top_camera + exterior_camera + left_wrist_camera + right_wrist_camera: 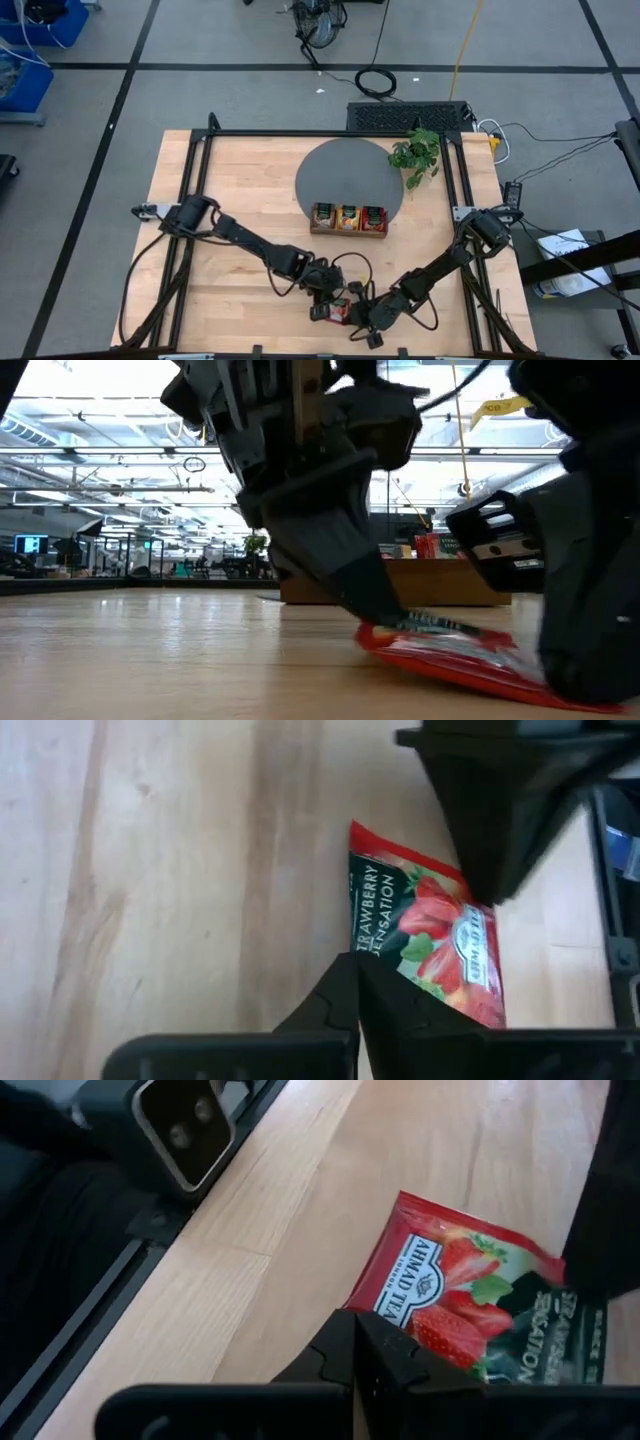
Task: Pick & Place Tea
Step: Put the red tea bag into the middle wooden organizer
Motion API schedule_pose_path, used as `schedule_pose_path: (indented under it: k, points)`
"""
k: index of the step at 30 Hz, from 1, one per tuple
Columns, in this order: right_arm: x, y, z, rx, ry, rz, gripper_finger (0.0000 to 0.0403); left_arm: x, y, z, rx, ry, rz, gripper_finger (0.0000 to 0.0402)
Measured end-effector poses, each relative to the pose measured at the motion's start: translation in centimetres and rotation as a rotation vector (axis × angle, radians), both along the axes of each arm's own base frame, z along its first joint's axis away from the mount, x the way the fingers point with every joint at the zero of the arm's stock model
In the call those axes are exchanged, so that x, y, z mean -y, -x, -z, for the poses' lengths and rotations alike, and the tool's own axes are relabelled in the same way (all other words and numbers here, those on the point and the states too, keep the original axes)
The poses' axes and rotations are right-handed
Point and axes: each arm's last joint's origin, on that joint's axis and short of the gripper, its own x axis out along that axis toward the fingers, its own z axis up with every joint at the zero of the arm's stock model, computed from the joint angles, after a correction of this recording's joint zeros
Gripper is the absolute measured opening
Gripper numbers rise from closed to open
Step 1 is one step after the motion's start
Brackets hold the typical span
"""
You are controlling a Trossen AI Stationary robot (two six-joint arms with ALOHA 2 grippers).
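Red tea sachet (430, 935) lies at bench (230, 170) front edge, btwn both arms. Left pincer (355, 982) clamped on its edge, one side lifted. Right pincer (355, 1342) closed on the sachet's other edge.

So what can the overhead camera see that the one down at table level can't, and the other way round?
Only the high view shows the round grey mat, the small green plant and how the three-slot wooden tray of tea packets sits at the mat's near edge. Only the low view shows the red strawberry tea sachet tilted, one edge lifted off the light wooden table, and the big hall beyond. Both show the left hand and the right hand, shut, meeting at that sachet.
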Motion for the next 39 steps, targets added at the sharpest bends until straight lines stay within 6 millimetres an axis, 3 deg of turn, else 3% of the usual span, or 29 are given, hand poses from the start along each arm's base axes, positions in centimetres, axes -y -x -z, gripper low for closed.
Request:
schedule_pose_path:
  k: [6,10,14,18,22,26,33,39]
  points:
    - [-0.4,0.3,-2.1,0.088,0.04,-0.068,0.0,0.4,0.3,-1.6,0.066,-0.038,0.029,0.0004]
    - [-1.3,1.2,-5.3,0.206,0.089,-0.057,0.0,0.7,0.7,-4.0,0.15,-0.102,0.025,0.0004]
    - [-1.9,2.6,-8.0,0.303,0.167,-0.023,0.0,1.1,1.5,-6.9,0.256,-0.174,0.016,0.0003]
    - [-2.2,4.2,-10.8,0.428,0.266,0.136,0.0,1.9,2.4,-8.9,0.355,-0.304,-0.018,0.0002]
    - [-2.5,5.6,-12.1,0.494,0.38,0.243,0.0014,3.3,3.2,-9.3,0.401,-0.414,-0.026,0.0002]
    - [-2.4,6.0,-12.8,0.527,0.403,0.315,0.0054,4.1,3.7,-9.3,0.419,-0.471,-0.056,0.0002]
    - [-0.8,4.7,-13.6,0.48,0.253,0.302,0.0132,4.2,3.9,-9.0,0.394,-0.468,-0.081,0.0001]
    - [1.4,2.9,-14.9,0.361,0.202,0.263,0.0155,4.0,4.0,-8.7,0.363,-0.473,-0.092,0.0001]
